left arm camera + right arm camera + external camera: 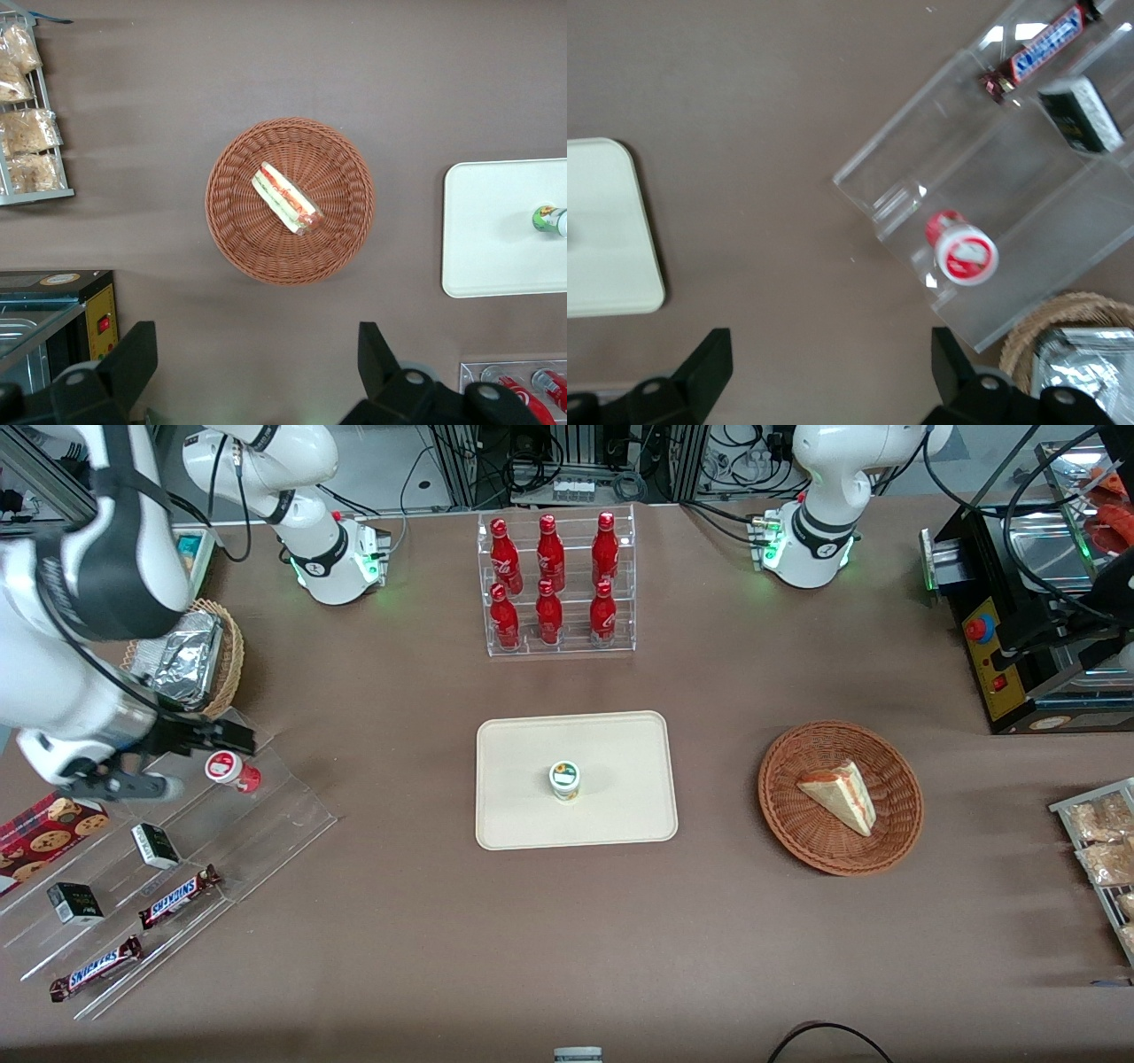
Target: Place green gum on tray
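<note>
Green gum point(565, 780): stands upright on the tray, near its middle, touching nothing else; its green-rimmed lid faces up. In the left wrist view only part of it shows point(549, 219) at the picture's edge.
Tray point(532, 815): cream-beige, flat on the tabletop near its centre, nearer the front camera than the rack of red bottles; two rounded corners show in the right wrist view point(611, 266).
Gripper point(190, 757): released, fingers spread wide with nothing between them; it hangs above the clear stepped display at the working arm's end of the tabletop, well apart from the tray. The right wrist view shows both dark fingertips point(709, 363) apart over bare tabletop.
Red-lidded bottle point(232, 771): small, on the clear display just beside the gripper, not held; seen from above in the right wrist view point(963, 251).
Clear display point(266, 815): carries chocolate bars point(177, 896) and small dark boxes point(155, 845).
Red bottles point(549, 580): six, upright in a clear rack toward the tabletop's edge farthest from the front camera.
Wicker basket point(886, 841): round, brown, toward the parked arm's end, holding a sandwich wedge point(840, 795).
Foil packet point(186, 657): in a second basket near the working arm's base.
</note>
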{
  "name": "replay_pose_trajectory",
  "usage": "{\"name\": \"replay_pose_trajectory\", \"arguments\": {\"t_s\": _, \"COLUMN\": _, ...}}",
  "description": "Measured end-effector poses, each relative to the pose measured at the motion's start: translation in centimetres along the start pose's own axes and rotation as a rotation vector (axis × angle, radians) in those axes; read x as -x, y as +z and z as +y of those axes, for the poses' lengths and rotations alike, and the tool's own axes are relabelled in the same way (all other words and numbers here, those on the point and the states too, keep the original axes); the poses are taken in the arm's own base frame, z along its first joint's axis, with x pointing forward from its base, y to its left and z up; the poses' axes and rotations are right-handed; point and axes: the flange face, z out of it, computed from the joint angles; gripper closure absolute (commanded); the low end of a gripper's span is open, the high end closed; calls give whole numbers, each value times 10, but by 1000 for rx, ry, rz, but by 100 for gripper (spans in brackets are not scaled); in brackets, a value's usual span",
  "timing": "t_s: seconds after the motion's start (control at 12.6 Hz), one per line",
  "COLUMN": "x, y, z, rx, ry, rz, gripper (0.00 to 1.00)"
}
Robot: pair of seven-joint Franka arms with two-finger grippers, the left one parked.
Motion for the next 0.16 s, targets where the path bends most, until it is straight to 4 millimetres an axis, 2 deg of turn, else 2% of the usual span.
{"name": "replay_pose_trajectory", "arguments": {"t_s": 0.16, "x": 20, "y": -17, "z": 21, "rx": -6, "ry": 28, "rz": -32, "gripper": 0}}
